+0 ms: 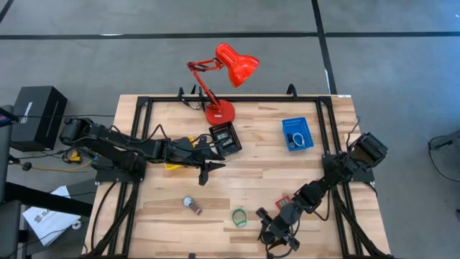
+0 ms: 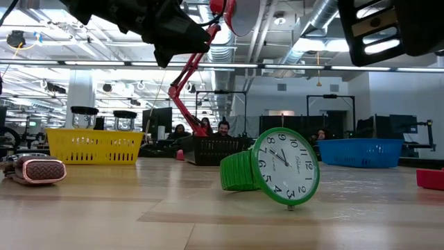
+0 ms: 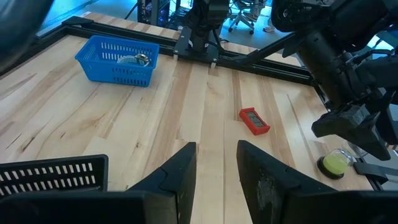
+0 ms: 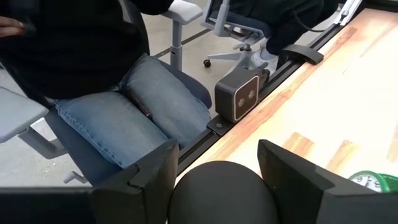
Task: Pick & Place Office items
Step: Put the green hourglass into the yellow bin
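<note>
**A:** How far along does the sorting look?

**B:** Partly done, I'd judge. The blue tray point(image 1: 297, 134) holds a small item or two, the black tray point(image 1: 225, 138) near the red lamp point(image 1: 228, 72) has things in it, and a yellow tray point(image 2: 94, 145) sits mostly hidden under the left arm in the high view.

**A:** What is loose on the worktop point(image 1: 165, 208)?

**B:** The green watch point(image 1: 238, 216) lies near the front edge, between the arms. A small clear-and-brown piece point(image 1: 191, 205) rests a little to its left, and a red rectangular piece point(image 3: 254, 120) sits beside the right arm.

**A:** And the grippers?

**B:** The right gripper point(image 4: 214, 180) is at the front edge of the worktop, and its wrist view shows the fingers part open, with a black round puck point(image 4: 222, 191) between their bases. The left gripper point(image 3: 214, 171) hangs above the middle of the worktop, just in front of the black tray, fingers a narrow gap apart with nothing between them.

**A:** Anything else left?

**B:** Something small and yellow-green point(image 3: 336, 163) shows under the right arm in the left wrist view; I can't tell what it is. At least three loose items need trays, plus the puck.
</note>
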`<action>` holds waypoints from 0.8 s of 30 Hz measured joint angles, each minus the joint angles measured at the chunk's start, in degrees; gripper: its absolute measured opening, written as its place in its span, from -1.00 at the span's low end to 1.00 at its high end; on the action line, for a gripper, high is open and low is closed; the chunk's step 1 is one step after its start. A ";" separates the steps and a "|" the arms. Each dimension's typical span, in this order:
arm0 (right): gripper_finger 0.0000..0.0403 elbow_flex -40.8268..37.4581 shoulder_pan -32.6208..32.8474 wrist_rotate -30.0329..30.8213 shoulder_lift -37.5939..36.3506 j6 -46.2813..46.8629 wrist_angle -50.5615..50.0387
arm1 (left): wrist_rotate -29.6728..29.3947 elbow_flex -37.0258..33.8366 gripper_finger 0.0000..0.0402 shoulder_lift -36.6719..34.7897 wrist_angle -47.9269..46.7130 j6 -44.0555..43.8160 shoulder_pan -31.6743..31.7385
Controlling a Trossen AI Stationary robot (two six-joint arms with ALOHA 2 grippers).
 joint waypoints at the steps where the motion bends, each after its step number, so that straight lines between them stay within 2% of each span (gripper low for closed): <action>1: 0.01 0.00 -0.01 0.00 0.00 -0.01 0.01 | 0.00 0.00 -0.45 0.00 0.00 0.02 0.00; 5: -0.02 0.00 -0.01 -0.02 0.00 -0.03 0.02 | 0.00 0.00 -0.45 0.00 0.00 0.00 0.02; 10: 0.20 0.00 0.08 0.02 0.00 -0.03 -0.22 | -0.02 0.00 -0.45 0.00 -0.01 0.01 0.01; 13: 0.27 0.00 0.08 0.04 0.00 -0.01 -0.72 | 0.00 0.00 -0.45 0.00 -0.02 0.00 0.00; 24: 0.17 0.00 0.08 0.17 0.00 0.01 -1.44 | 0.00 0.00 -0.45 0.00 0.00 0.00 0.00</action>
